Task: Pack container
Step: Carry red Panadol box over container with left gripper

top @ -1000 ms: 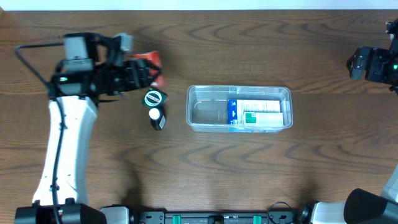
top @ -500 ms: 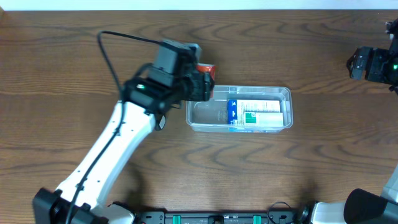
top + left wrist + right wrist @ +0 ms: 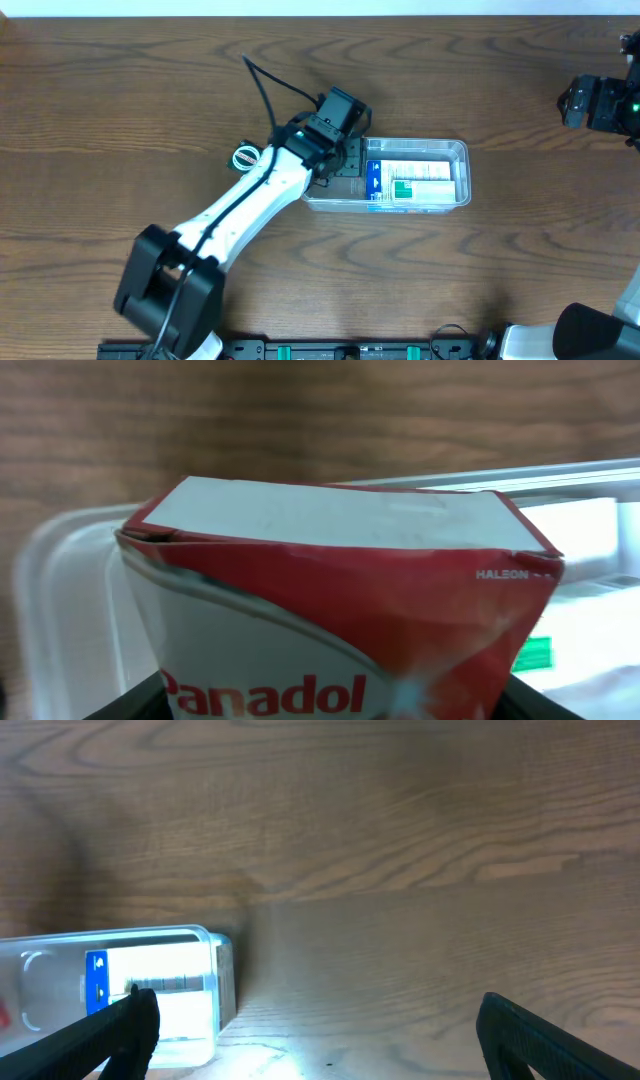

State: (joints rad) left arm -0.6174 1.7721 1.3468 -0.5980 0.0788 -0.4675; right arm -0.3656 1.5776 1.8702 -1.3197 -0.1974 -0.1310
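The clear plastic container [image 3: 455, 148] sits at the table's middle, with a blue and white box and a smaller white and green one [image 3: 410, 182] in its right half. It also shows in the right wrist view [image 3: 215, 960] and in the left wrist view [image 3: 60, 590]. My left gripper [image 3: 338, 158] is over the container's left end, shut on a red and white Panadol box [image 3: 340, 620], which fills the left wrist view. My right gripper [image 3: 315, 1040] is open and empty, at the table's far right [image 3: 600, 103].
A small bottle with a green and white cap [image 3: 244, 156] lies on the table left of the container, partly hidden by my left arm.
My left arm has swung right from the table's left side, carrying the red box over the container's left end. The right arm has not moved.
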